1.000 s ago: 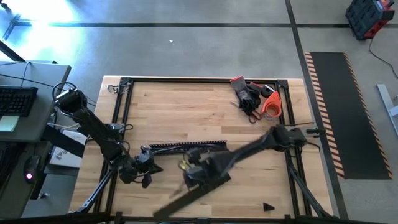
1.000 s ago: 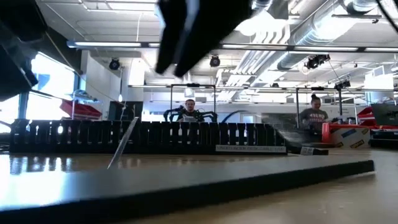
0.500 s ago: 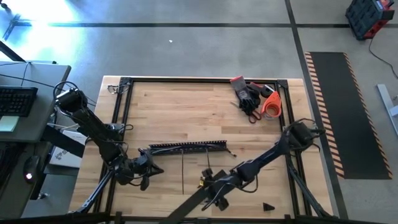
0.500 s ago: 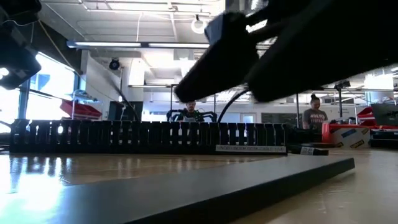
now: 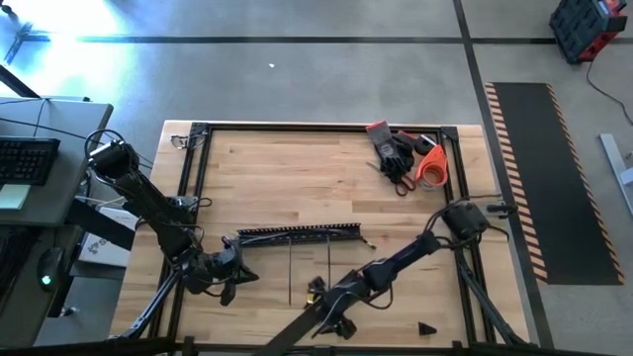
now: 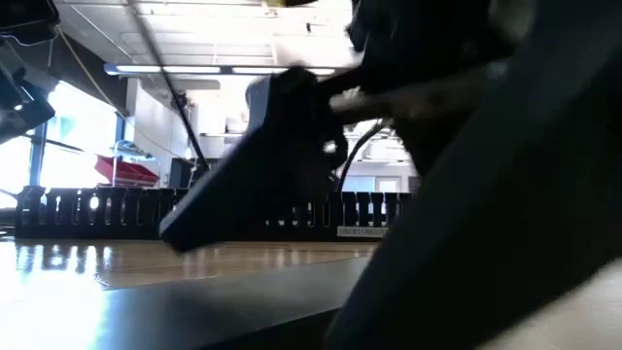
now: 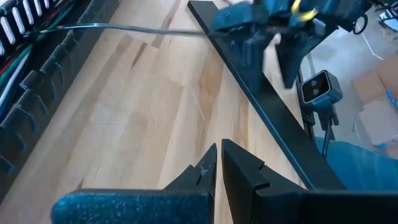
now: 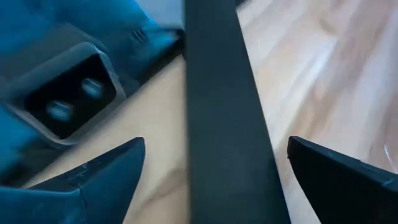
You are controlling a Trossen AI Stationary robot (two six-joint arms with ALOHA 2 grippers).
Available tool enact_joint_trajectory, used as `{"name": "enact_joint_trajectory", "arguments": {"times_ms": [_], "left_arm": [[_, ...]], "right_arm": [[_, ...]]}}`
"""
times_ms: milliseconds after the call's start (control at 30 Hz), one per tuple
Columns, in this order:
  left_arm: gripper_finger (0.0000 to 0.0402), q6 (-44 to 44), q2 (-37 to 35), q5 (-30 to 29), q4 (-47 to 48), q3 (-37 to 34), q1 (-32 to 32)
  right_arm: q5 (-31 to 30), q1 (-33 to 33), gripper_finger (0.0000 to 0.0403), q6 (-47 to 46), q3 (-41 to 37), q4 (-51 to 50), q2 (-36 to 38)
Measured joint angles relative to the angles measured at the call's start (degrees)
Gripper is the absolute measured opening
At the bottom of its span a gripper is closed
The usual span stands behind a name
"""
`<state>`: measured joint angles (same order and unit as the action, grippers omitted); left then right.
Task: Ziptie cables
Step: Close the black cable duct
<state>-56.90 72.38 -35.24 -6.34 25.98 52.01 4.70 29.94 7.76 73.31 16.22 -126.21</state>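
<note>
The black slotted duct (image 5: 297, 234) lies across the table's middle. In the left wrist view, thin coloured cables (image 7: 11, 43) sit inside the duct (image 7: 37, 93), and a thin grey strand (image 7: 124, 28) runs from it toward the flat black strip (image 7: 273, 124). That strip (image 5: 297, 328) lies slanting at the near edge. My right gripper (image 5: 331, 314) hovers over its far end, open, one finger on each side of the strip (image 8: 224, 112), apart from it. My left gripper (image 5: 235, 272) is shut, near the duct's left end, holding nothing.
Black and red gloves and an orange item (image 5: 431, 169) lie at the far right corner. The low camera (image 7: 320, 90) stands at the near edge beside the strip. Two thin dark strands (image 5: 290, 272) lie on the wood near the duct. Bare wood fills the far half.
My right gripper has swung from just in front of the duct's middle toward the near edge and come down over the flat strip's far end. The left arm has shifted only slightly.
</note>
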Motion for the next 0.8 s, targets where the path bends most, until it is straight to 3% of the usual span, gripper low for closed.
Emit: {"name": "enact_joint_trajectory", "arguments": {"times_ms": [200, 367, 633, 800], "left_arm": [[0.0, 0.0, 0.0, 0.0, 0.0, 0.0, 0.0], [0.0, 0.0, 0.0, -0.9, 0.1, 0.0, 0.0], [0.0, 0.4, 0.0, -3.9, -1.0, 0.0, 0.0], [0.0, 5.9, -0.5, -4.6, -8.1, 0.0, 0.0]], "right_arm": [[-0.8, -1.0, 0.0375, -1.2, 0.3, 0.3, -2.1], [0.1, -2.3, 0.0327, -3.5, -0.8, 0.6, -3.5], [-4.6, -2.3, 0.022, -7.8, -0.6, 2.1, -6.3], [-5.1, -2.3, 0.0212, -9.8, -0.6, 1.9, -6.1]]}}
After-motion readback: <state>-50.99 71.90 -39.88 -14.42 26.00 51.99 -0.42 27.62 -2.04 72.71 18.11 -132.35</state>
